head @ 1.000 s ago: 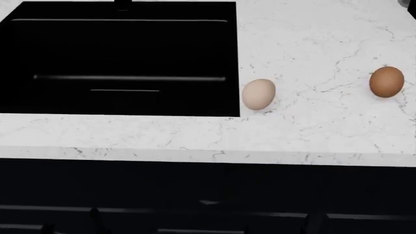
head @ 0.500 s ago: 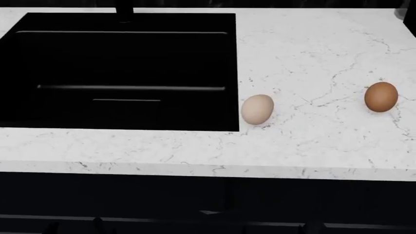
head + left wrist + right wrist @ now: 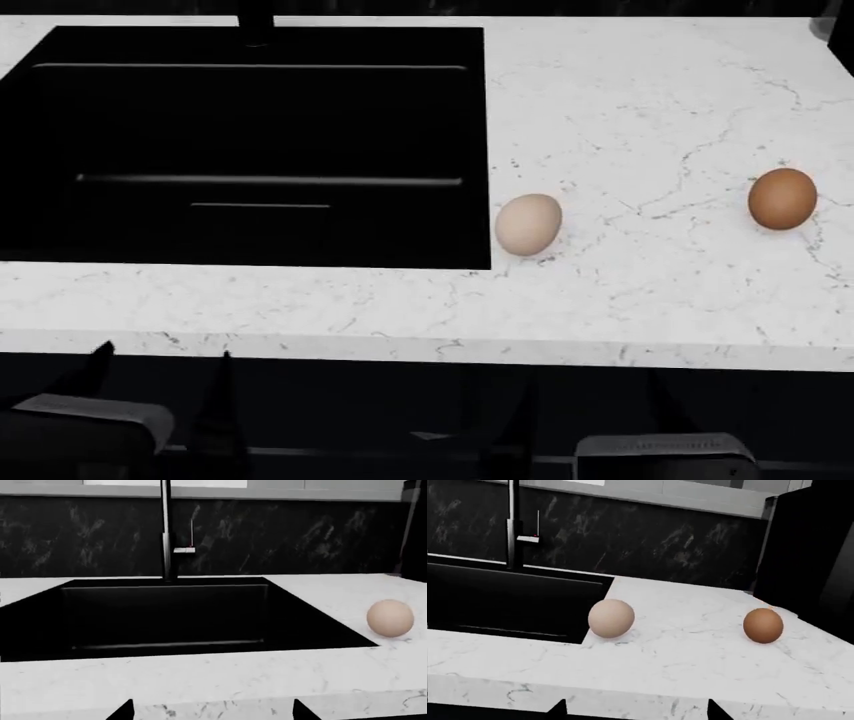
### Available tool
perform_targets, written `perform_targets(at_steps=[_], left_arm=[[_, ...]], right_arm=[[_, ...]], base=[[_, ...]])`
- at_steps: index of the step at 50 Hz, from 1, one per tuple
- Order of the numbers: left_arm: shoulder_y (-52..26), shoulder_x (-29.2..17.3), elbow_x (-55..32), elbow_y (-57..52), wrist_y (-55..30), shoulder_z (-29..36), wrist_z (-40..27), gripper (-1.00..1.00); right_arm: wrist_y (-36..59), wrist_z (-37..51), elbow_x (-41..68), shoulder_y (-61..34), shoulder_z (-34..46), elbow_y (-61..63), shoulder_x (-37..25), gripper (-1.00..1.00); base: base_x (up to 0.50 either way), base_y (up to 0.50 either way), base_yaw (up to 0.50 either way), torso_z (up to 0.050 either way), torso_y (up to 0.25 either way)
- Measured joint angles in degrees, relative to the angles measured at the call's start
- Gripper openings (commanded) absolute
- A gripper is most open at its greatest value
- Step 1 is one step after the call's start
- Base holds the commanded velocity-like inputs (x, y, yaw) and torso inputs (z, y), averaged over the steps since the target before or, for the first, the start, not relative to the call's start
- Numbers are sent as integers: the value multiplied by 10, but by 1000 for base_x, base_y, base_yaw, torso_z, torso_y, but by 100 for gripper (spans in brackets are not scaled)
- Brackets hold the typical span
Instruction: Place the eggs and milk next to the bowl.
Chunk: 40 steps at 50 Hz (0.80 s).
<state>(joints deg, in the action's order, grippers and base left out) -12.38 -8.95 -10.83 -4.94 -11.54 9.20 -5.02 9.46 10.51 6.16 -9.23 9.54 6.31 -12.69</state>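
A white marble-veined worktop (image 3: pixel 667 100) carries a black sink (image 3: pixel 254 140) set into its left part in the head view. The pale egg (image 3: pixel 530 223) lies on the stone just beside the sink's right rim, near the basin's front right corner. The brown egg (image 3: pixel 782 198) rests well apart from it, at about 3 o'clock from the pale one, close to the view's right edge. Both eggs lie on their sides on bare stone, touching nothing else.

A dark faucet (image 3: pixel 166 530) rises at 12 o'clock from the basin, against a black marbled backsplash (image 3: pixel 300 535). A tall dark appliance (image 3: pixel 807 570) stands beyond the brown egg in the right wrist view. No milk carton and no bowl appear in any view, and no brand, label or writing can be read anywhere.

The left tool (image 3: pixel 154 385) sits below the worktop's front edge at about 8 o'clock from the pale egg, its two dark fingers spread wide with nothing between them. The right tool (image 3: pixel 594 400) sits likewise below the edge at about 6 o'clock from the pale egg, fingers parted and holding nothing. In each wrist view only the finger tips show, with the worktop's front edge between them.
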Motion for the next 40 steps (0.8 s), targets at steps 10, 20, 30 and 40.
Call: perform_targets(at_steps=[10, 20, 30, 40], left_arm=[[-81, -10, -23, -17, -54, -7, 1, 100], [-152, -18, -42, -11, -87, -18, 2, 100], [-176, -26, -52, -16, -102, -23, 1, 100], [-180, -30, -58, -21, -108, -19, 0, 100]], right_arm=[[65, -6, 4, -51, -6, 49, -25, 100], [110, -12, 10, -96, -8, 77, -41, 100], [129, -15, 17, -113, -8, 90, -46, 100], [137, -17, 21, -116, -7, 96, -51, 100]], base=[[0, 0, 0, 0, 0], [0, 0, 0, 0, 0], [0, -365, 0, 0, 0], [0, -500, 0, 0, 0]])
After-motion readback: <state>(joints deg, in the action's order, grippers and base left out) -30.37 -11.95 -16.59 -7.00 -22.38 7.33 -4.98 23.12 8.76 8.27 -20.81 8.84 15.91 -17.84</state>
